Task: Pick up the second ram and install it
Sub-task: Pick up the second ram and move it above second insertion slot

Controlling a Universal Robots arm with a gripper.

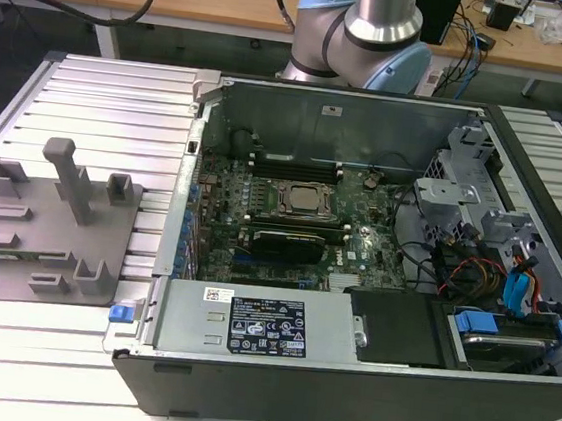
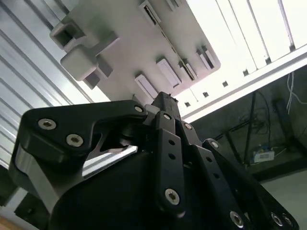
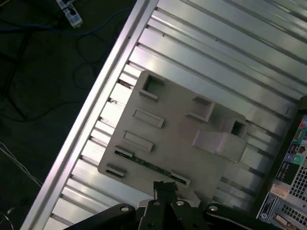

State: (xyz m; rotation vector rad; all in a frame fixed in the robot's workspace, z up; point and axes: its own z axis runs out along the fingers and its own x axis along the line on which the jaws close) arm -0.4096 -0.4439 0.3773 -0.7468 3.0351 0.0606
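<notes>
Background: wooden desks (image 1: 222, 8) strewn with cables stand behind the work area, and the first wrist view shows a dark floor (image 3: 43, 86) with loose cables beside the bench.
Bench: a ribbed aluminium bench (image 1: 101, 101) carries a grey fixture plate (image 1: 47, 236) toward the exterior view's left and an open computer case (image 1: 343, 388) toward its right.
Computer case: it lies on its side with the motherboard (image 1: 358, 244) exposed and the processor socket (image 1: 302, 201) near the board's middle.
Fixture plate: it lies flat, just beside the case, with one tall post (image 1: 71, 183) and several small pockets.
Second ram: in the first wrist view, what looks like the second ram (image 3: 148, 164) is a thin green strip on edge in a long slot of the plate, between two small end blocks and well apart from the motherboard.
Arm: the arm (image 1: 381, 20) rises behind the case.
Gripper: in both wrist views the gripper (image 3: 164, 185) (image 2: 163, 97) hangs above the plate, nearest the slot edge and apart from the strip.
Fingers: the fingers (image 2: 169, 143) are drawn together at the tips, with nothing between them.
</notes>
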